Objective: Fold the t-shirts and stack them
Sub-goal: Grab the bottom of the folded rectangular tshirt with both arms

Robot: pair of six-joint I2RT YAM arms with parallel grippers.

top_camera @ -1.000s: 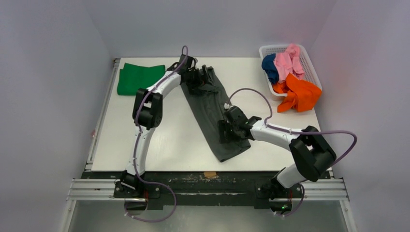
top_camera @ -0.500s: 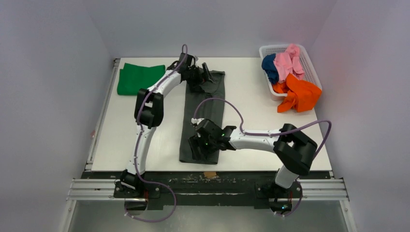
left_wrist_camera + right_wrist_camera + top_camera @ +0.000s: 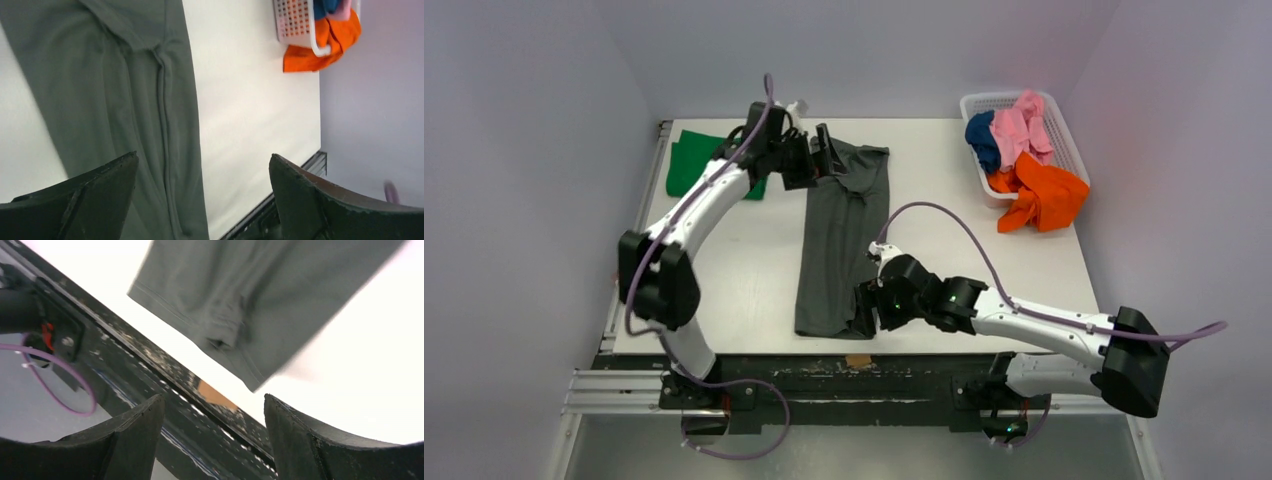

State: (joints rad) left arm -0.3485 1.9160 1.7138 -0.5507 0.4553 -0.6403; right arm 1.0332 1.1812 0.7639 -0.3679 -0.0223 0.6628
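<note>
Dark grey t-shirt point(image 3: 839, 235) lies flat; left end effector point(image 3: 823, 157) and right end effector point(image 3: 865, 307) both spread apart.

Bare table point(image 3: 944, 210) between dark grey t-shirt point(image 3: 836, 245) and basket point(image 3: 996, 97)

Matt, soft cloth dark grey t-shirt point(image 3: 834, 250); smooth white table point(image 3: 724, 270); plastic lattice basket point(image 3: 989, 97).

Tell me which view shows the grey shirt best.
Top external: the grey shirt shows there nearly whole, a long folded strip with both ends in view. The left wrist view shows only a stretch of it with a seam. The right wrist view shows only the near end of it.
</note>
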